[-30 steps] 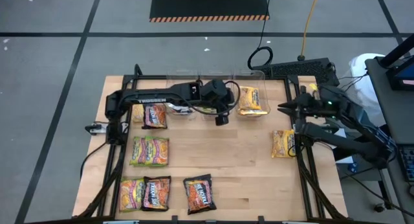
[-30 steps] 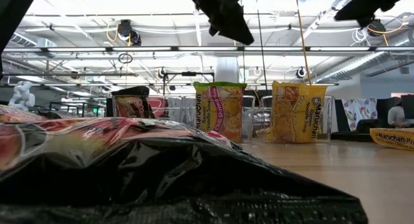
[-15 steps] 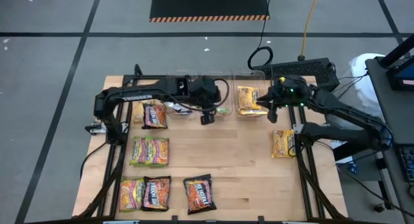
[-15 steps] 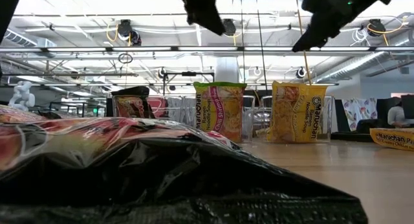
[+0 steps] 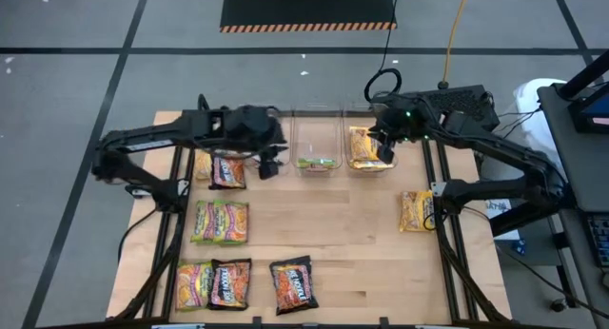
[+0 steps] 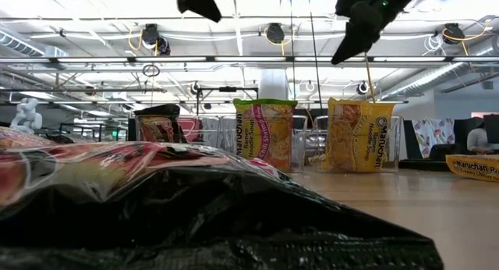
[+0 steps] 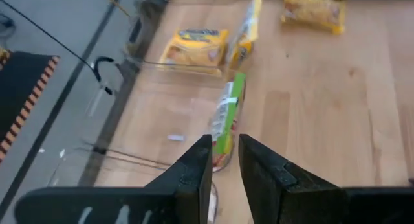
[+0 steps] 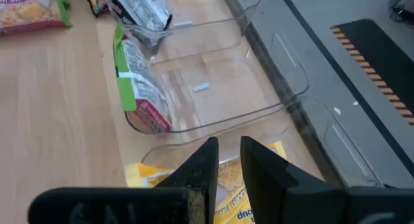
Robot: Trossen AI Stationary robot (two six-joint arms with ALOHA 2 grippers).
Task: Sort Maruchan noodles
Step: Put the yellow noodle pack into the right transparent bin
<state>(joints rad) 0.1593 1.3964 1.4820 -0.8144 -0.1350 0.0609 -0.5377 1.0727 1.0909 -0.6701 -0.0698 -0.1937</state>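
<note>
Loose Maruchan noodles point(image 5: 289, 283) lie flat along the table's near and left parts — light, crinkly, slippery, best pinched at an edge. Beyond, the left gripper point(image 5: 271, 164) and right gripper point(image 5: 385, 154) hover empty over the bins point(image 5: 319, 150), fingers slightly apart.

From my seat both arms are up in the air at the back of the desk point(image 5: 333, 243), nothing in either pincer. My left arm stretches in from the left edge, elbow bent, wrist pointing down, and the left pincer point(image 5: 270, 166) hangs with its two fingers point(image 7: 194, 175) close together, just a thin gap between them. Right arm reaches in from the right side, and the right pincer point(image 5: 385, 154) looks the same: fingers point(image 8: 202, 162) nearly parallel, narrow slit, holding nothing.
</note>
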